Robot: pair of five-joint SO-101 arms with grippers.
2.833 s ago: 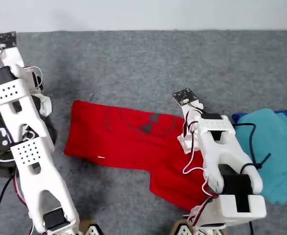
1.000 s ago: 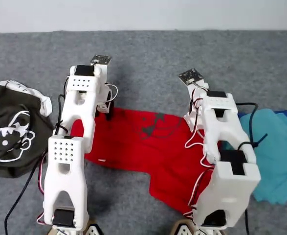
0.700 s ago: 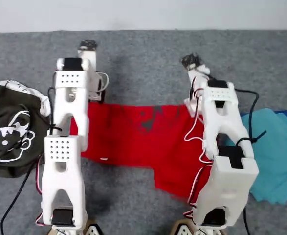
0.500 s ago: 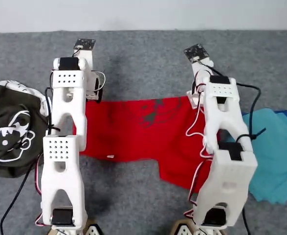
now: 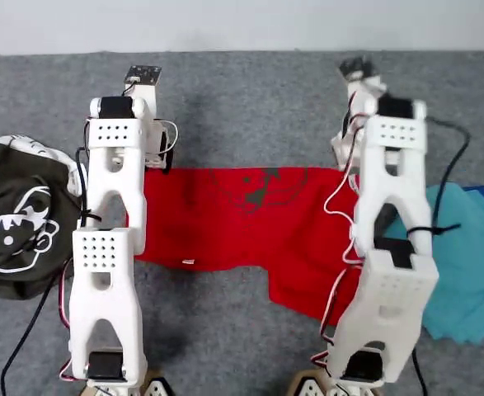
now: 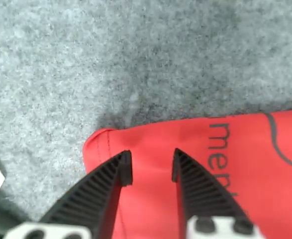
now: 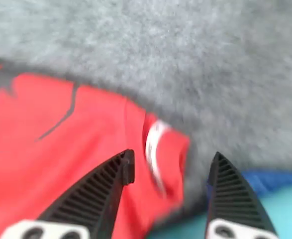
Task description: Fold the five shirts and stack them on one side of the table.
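Observation:
A red shirt (image 5: pixel 225 219) with a dark print lies spread across the middle of the grey table. My left gripper (image 6: pixel 150 164) sits low over its far left corner, jaws a little apart, flat red shirt (image 6: pixel 265 164) cloth between the fingertips. In the high view that left gripper (image 5: pixel 164 157) is at the shirt's far edge. My right gripper (image 7: pixel 173 167) is partly open over the far right corner, where a white collar label (image 7: pixel 154 154) shows on the red shirt (image 7: pixel 46 129). The high view places the right gripper (image 5: pixel 346 158) there too.
A dark shirt with a white cartoon print (image 5: pixel 15 227) lies bunched at the left edge. A teal shirt (image 5: pixel 472 256) rests on a blue one (image 5: pixel 476 191) at the right, close to the red shirt's corner. Bare grey felt (image 5: pixel 250 99) stretches beyond the shirt.
The left arm swung over from the dark shirt to the red shirt's left corner. Both arms moved away from me, and the far edge followed. Lately the right arm went farther and rightward, spreading that corner.

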